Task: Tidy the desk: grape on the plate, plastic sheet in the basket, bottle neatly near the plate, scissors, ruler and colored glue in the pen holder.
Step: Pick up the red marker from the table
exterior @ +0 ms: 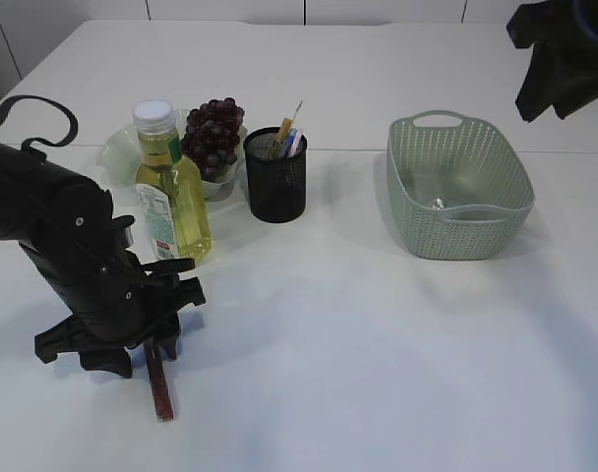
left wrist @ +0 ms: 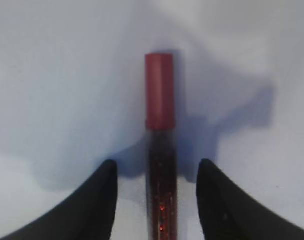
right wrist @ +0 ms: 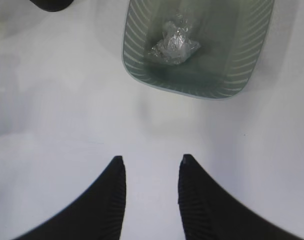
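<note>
**Operator:** My left end effector [left wrist: 157, 197] is down at the surface [exterior: 378, 354], jaws apart, with the colored glue [left wrist: 161, 150] lying flat between them, touching neither that I can see. Its red cap [left wrist: 160, 92] points straight ahead of the fingertips.

**Observer:** How will it handle?

**Operator:** I judge it light and stiff: a slim, smooth plastic tube, glittery dark red under a matte cap. Being round, it may roll or squirt out, so I'd close on the body just behind the cap, square across.

**Observer:** And beyond it?

**Operator:** Further ahead stand the bottle [exterior: 171, 187] of yellow liquid, the grape [exterior: 212, 133] bunch on the plate [exterior: 117, 147], then the black mesh pen holder [exterior: 275, 182], already holding some items.

**Observer:** The right side?

**Operator:** My right end effector [right wrist: 151, 192] hangs empty, jaws apart. Ahead of it sits the ribbed green basket [right wrist: 142, 65], the crumpled plastic sheet [right wrist: 174, 42] inside.
</note>
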